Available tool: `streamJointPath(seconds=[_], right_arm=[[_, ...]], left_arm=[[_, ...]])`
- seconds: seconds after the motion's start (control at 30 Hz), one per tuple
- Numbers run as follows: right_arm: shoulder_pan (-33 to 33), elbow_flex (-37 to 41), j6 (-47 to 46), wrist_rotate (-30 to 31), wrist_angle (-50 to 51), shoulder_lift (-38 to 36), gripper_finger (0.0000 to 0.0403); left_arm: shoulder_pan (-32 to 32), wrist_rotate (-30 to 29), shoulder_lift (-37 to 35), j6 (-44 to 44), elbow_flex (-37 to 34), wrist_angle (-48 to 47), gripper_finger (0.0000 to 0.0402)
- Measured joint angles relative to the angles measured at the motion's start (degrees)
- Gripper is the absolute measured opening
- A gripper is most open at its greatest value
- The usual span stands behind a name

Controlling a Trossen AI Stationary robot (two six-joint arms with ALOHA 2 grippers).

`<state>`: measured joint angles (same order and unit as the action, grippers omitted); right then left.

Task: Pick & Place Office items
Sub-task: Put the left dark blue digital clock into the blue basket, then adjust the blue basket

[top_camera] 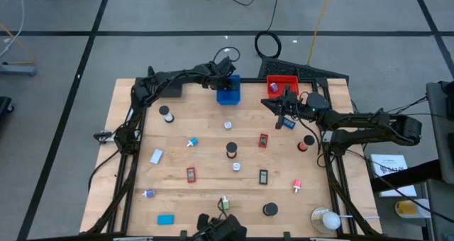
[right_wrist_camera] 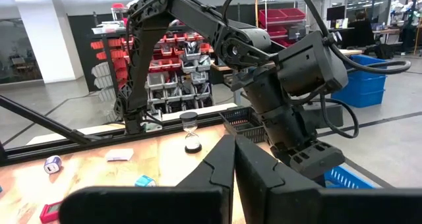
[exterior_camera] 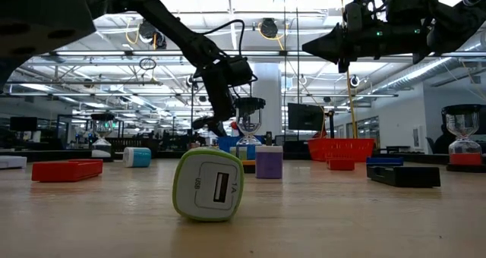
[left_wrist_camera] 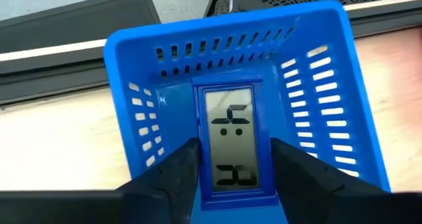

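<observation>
My left gripper (top_camera: pixel 227 83) (left_wrist_camera: pixel 234 148) reaches down into the blue bin (top_camera: pixel 228 93) (left_wrist_camera: pixel 132 66) at the table's far edge. Its fingers stand apart, close on either side of a blue-framed LCD clock (left_wrist_camera: pixel 229 145) that lies inside the bin. My right gripper (top_camera: pixel 282 108) (right_wrist_camera: pixel 232 178) hangs shut and empty above the table, just in front of the red bin (top_camera: pixel 281 85). Several small office items lie spread over the wooden table, among them a red block (top_camera: pixel 191 174), a black roll (top_camera: pixel 231 150) and a green-and-white USB charger (exterior_camera: pixel 209 186). My left gripper comes down into the bin at a slant, its fingers (left_wrist_camera: pixel 178 178) along the clock's two long sides (left_wrist_camera: pixel 201 158). Whether they touch the clock I cannot tell. The clock's lower end shows between the fingers.
A roundish white object in a clear holder (top_camera: pixel 326 220) stands at the near right corner. A black disc (top_camera: pixel 269 210) and a blue block (top_camera: pixel 165 219) lie near the front edge. Cables run down both table sides. A black mesh panel sits behind the red one.
</observation>
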<state>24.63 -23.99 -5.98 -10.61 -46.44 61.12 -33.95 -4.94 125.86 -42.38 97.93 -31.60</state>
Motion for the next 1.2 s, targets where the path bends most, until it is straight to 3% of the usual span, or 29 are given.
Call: streamJointPath(seconds=[0.2, 0.4, 0.53, 0.7, 0.9, 1.07, 1.2], right_arm=[[0.01, 0.0, 0.0, 0.0, -0.01, 0.0, 0.0006], [0.02, 0.0, 0.0, 0.0, -0.02, 0.0, 0.0006], [0.01, 0.0, 0.0, 0.0, -0.01, 0.01, 0.0006], [0.01, 0.01, 0.01, 0.0, 0.0, 0.02, 0.0006], [0.01, 0.0, 0.0, 0.0, -0.02, 0.02, 0.0006], [0.01, 0.02, 0.0, 0.0, 0.01, 0.02, 0.0006], [0.0, 0.02, 0.0, 0.0, -0.15, 0.02, 0.0006]], left_arm=[[0.55, -0.01, -0.5, 0.47, -0.04, -1.12, 0.0217], [1.18, -2.94, -4.69, 4.69, -0.07, -4.98, 0.021], [3.58, -7.23, -9.04, 10.36, -0.07, -9.18, 0.0179], [9.57, -17.92, -13.91, 14.81, -1.26, -12.94, 0.0103], [16.78, -20.63, -21.96, 18.82, -12.69, 0.17, 0.001], [19.92, -20.18, -31.44, 22.39, -28.05, 16.76, 0.0017], [19.75, -13.94, -36.83, 21.12, -38.5, 25.36, 0.0006]])
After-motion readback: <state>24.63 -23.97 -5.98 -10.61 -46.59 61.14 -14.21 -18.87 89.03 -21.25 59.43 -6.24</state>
